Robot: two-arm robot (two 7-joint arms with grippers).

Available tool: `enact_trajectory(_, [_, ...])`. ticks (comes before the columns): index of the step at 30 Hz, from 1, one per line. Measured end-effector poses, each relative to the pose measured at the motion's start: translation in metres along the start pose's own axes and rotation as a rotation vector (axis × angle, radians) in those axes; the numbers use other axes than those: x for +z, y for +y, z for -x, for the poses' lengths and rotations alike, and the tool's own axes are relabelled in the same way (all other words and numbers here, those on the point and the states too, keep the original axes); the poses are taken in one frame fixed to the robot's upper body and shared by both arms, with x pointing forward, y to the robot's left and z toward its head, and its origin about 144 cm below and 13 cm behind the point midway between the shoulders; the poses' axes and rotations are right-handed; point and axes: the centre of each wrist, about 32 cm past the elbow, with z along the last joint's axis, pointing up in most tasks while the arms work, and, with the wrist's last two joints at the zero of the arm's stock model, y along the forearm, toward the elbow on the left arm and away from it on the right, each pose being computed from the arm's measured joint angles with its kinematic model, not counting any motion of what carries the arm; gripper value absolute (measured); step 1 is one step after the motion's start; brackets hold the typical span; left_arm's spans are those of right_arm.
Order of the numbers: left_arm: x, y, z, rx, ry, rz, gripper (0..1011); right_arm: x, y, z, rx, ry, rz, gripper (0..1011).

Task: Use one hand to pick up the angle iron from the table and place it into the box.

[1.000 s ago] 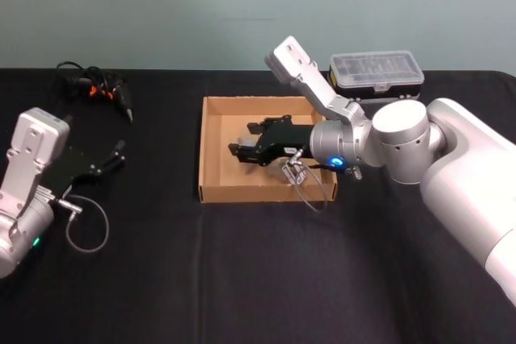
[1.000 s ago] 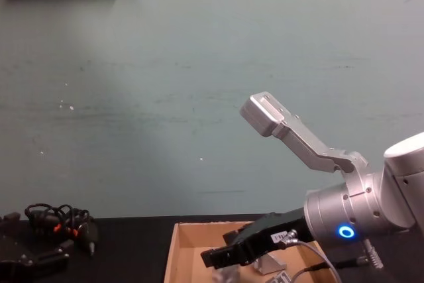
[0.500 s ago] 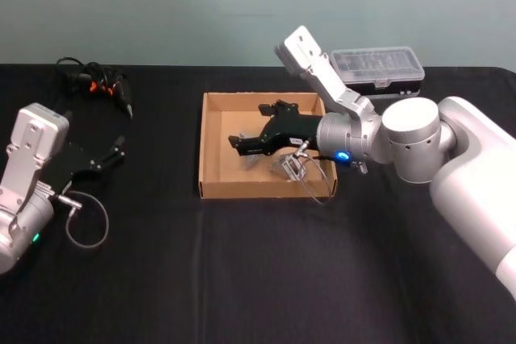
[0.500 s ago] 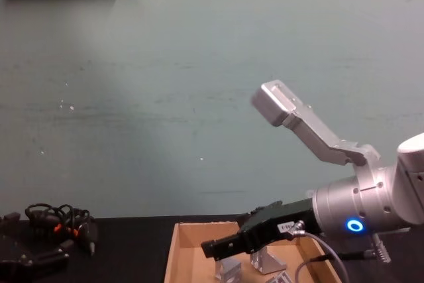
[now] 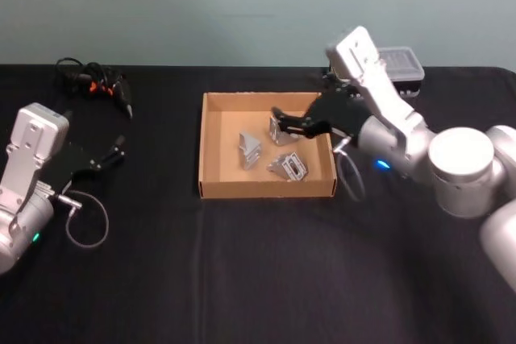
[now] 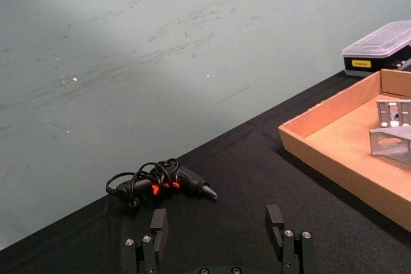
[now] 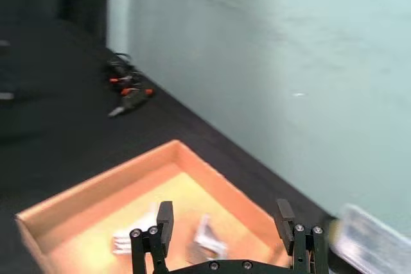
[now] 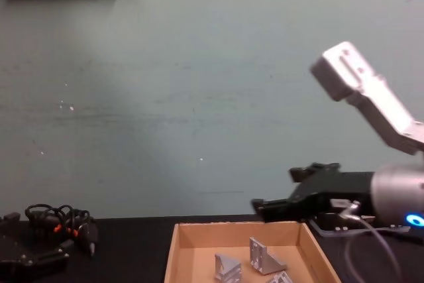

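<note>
The tan cardboard box (image 5: 266, 191) sits mid-table on the black table (image 5: 258, 271). Three grey angle irons lie inside it: one on the left (image 5: 250, 149), one at the rear (image 5: 280, 129), one toward the front (image 5: 289, 166). From the chest view the angle irons (image 8: 264, 256) rest on the box floor. My right gripper (image 5: 292, 122) hovers open and empty above the box's rear right; in the right wrist view its gripper (image 7: 225, 219) is spread over the box (image 7: 96, 197). My left gripper (image 5: 117, 155) stays parked at the far left, open (image 6: 217, 222).
A black tool with a coiled cable (image 5: 97, 86) lies at the back left. A black case with a clear lid (image 5: 399, 62) stands behind the right arm. A grey cable loop (image 5: 85, 227) hangs by the left arm.
My right gripper has risen out of the box and drawn back to the right, uncovering the angle irons on the box floor. The left arm has not moved.
</note>
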Motion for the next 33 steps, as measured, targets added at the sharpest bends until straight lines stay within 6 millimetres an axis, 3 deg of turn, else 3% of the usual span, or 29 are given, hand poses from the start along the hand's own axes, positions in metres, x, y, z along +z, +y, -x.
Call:
enact_trajectory(13, [0.0,0.0,0.0,0.0,0.0,0.0,1000,-0.019,-0.047,0.014,-0.223,-0.093,0.021,1000])
enact_trajectory(19, [0.0,0.0,0.0,0.0,0.0,0.0,1000,-0.027,-0.055,0.021,-0.274,-0.098,0.057,1000])
enact_trajectory(33, [0.0,0.0,0.0,0.0,0.0,0.0,1000,-0.025,-0.054,0.019,-0.27,-0.1,0.051,1000])
